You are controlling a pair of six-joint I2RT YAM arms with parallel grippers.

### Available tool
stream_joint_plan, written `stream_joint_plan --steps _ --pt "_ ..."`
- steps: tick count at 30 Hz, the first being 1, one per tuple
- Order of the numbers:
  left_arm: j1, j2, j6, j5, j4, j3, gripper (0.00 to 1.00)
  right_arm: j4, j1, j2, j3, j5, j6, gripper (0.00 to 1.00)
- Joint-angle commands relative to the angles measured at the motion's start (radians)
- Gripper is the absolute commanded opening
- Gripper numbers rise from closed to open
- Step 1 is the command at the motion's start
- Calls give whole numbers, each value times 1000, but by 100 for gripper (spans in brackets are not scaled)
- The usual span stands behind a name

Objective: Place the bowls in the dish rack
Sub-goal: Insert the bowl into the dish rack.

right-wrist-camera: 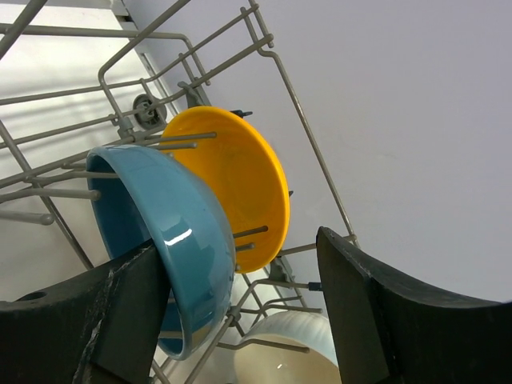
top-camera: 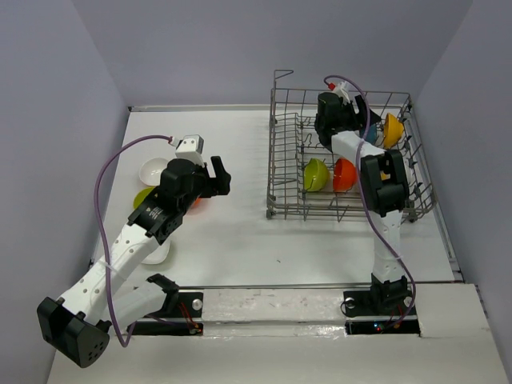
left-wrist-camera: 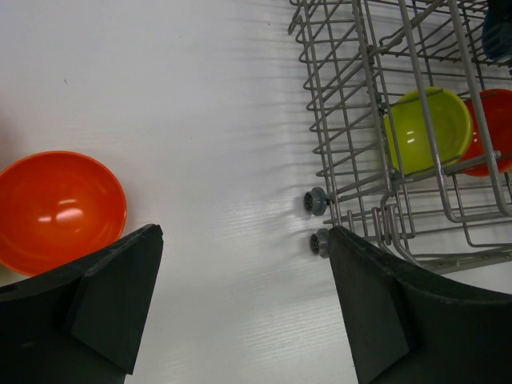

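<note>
Bowls sit in two groups. Inside the dish rack [top-camera: 276, 152], on the right side of the table [top-camera: 240, 240], a lime green bowl [top-camera: 315, 174] and a red-orange bowl [top-camera: 345, 174] stand on edge side by side near the front. A blue bowl [right-wrist-camera: 172, 232] and an orange-yellow bowl [right-wrist-camera: 240, 184] lean against the tines at the far right corner, with a cream-white bowl [right-wrist-camera: 288, 356] just below them in the wrist view. Well left of the rack, on the table, lie a white bowl [top-camera: 152, 170], a yellow-green bowl [top-camera: 144, 196] and a loose orange bowl [left-wrist-camera: 56, 208].

The right gripper [right-wrist-camera: 240, 244] is inside the rack, jaws spread. The blue bowl's rim is right beside one finger and the other finger stands apart from it. The left gripper [left-wrist-camera: 244, 236] hovers over the table between the loose orange bowl and the rack, jaws spread wide and empty.
</note>
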Motion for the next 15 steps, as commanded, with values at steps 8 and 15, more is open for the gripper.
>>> stream_joint_plan --steps 8,15 --pt "-7 -28 15 -7 24 -12 93 -33 2 -73 99 7 64 77" --pt "-7 -25 17 -6 25 -13 94 -113 2 -78 134 -21 123 79"
